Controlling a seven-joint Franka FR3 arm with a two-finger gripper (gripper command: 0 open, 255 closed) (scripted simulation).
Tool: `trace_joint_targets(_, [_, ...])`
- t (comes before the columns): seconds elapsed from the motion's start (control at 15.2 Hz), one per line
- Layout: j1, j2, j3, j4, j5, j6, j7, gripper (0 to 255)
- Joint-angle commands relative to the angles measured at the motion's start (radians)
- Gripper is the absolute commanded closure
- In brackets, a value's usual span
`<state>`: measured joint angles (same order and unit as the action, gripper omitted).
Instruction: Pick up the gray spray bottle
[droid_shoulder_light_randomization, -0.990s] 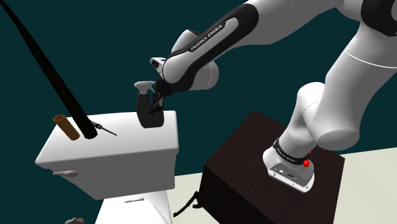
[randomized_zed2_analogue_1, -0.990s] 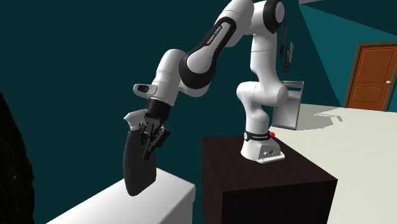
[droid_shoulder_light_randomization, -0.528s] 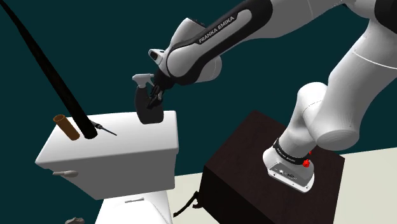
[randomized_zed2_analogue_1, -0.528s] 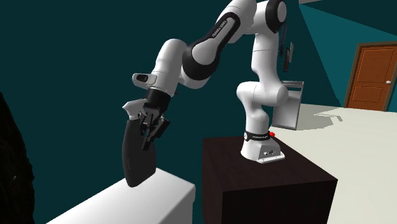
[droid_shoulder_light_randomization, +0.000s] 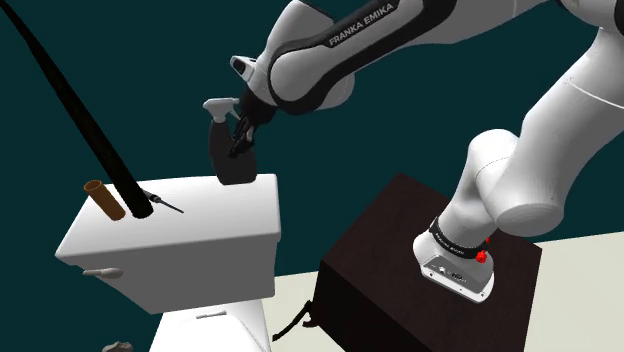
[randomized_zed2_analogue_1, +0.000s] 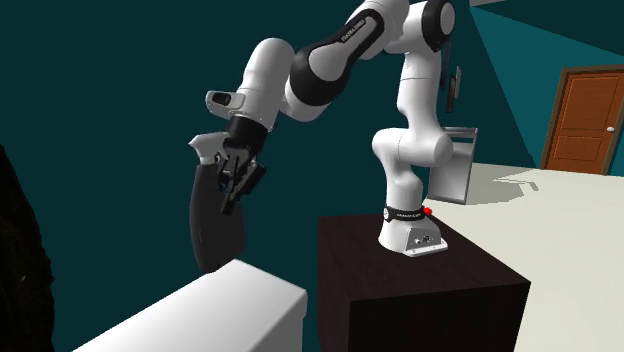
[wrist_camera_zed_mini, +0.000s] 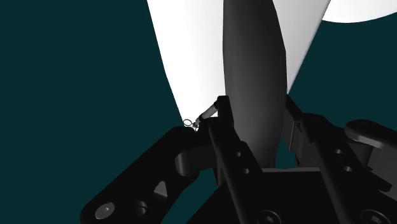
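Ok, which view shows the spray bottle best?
Second exterior view: the spray bottle side-on, grey head to dark base, held by the gripper. Shoulder view: gripper partly covers it. Wrist view: its dark body between the fingers.

From my station, the carrying surface is a white tank (droid_shoulder_light_randomization: 200, 230) with a flat lid, seen close as a pale slab in the second exterior view (randomized_zed2_analogue_1: 220, 310). Toward the lid's end at the shoulder view's left lies a short brown tube (droid_shoulder_light_randomization: 103, 200). Just beside it, a thick black hose (droid_shoulder_light_randomization: 80, 110) comes down onto the lid, with a thin pin (droid_shoulder_light_randomization: 163, 203) lying at its tip.
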<state>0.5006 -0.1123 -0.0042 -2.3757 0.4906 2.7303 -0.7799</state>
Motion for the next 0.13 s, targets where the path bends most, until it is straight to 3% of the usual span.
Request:
trace_joint_targets(0.0, [-0.003,-0.009,0.002,0.007,-0.016,-0.015,0.016,255])
trace_joint_targets(0.07, [-0.004,-0.009,0.002,0.007,-0.016,-0.015,0.016,255])
